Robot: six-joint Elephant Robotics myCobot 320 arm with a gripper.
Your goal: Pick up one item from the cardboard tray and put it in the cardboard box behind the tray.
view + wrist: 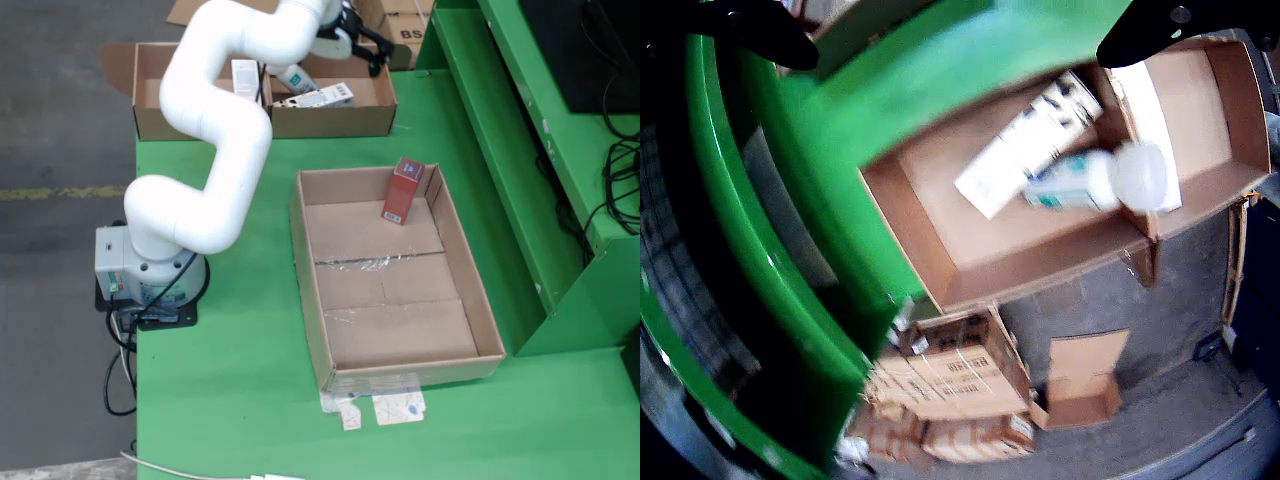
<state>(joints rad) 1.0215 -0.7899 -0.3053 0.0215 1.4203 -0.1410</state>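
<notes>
The cardboard tray (308,285) lies mid-table in the still view. A red carton (404,190) leans upright in its far right corner. Behind it stands the cardboard box (330,122), divided in two, holding a white carton (325,97) and a white tube (296,77). My gripper (362,42) hovers above the box's far right edge. In the blurred wrist view its black fingers (735,30) are spread wide apart and open (960,30), with nothing between them. Below them lie the box (1040,265), the white carton (1025,145) and the white tube (1095,180).
The arm's base (150,272) stands at the table's left edge. A raised green shelf (520,150) runs along the right, with cables (620,190) beyond. Brown cartons (405,25) are stacked behind the box. Paper labels (385,408) lie in front of the tray.
</notes>
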